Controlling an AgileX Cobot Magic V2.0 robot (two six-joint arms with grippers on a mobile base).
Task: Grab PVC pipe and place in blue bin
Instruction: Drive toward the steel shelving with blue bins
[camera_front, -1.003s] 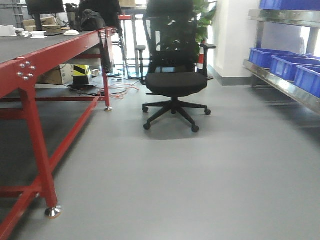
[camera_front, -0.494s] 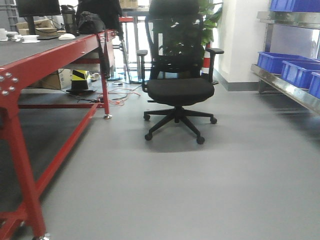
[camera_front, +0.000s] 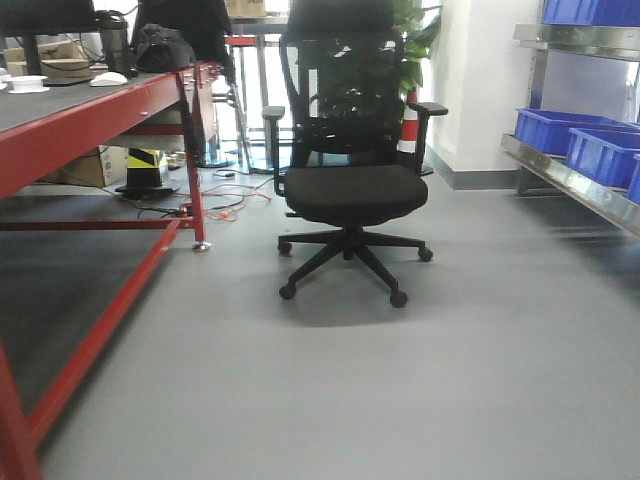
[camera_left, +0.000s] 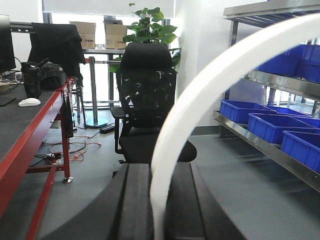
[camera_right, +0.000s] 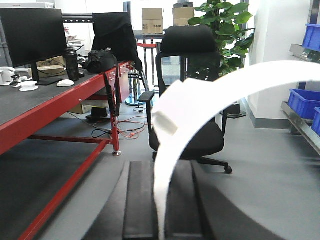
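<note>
In the right wrist view, my right gripper (camera_right: 161, 170) is shut on the PVC pipe (camera_right: 200, 107), a white, tightly curved piece with a squared tab near its bend. It rises from between the black fingers (camera_right: 137, 200) and arcs to the right. In the left wrist view, my left gripper (camera_left: 159, 172) is shut on a smoother, longer white arc strip (camera_left: 210, 80) that sweeps up to the right. Blue bins (camera_front: 557, 130) (camera_left: 240, 111) (camera_right: 301, 103) sit on a metal shelf at the right. Neither gripper shows in the front view.
A black office chair (camera_front: 345, 190) stands in the middle of the grey floor straight ahead. A red-framed work table (camera_front: 90, 110) with a monitor and bags runs along the left. Cables (camera_front: 225, 195) lie on the floor behind it. The metal shelf (camera_front: 575, 180) lines the right wall.
The front view has rolled forward: the chair is larger and nearer, and the red table's near leg has slid partly out of the frame at lower left.
</note>
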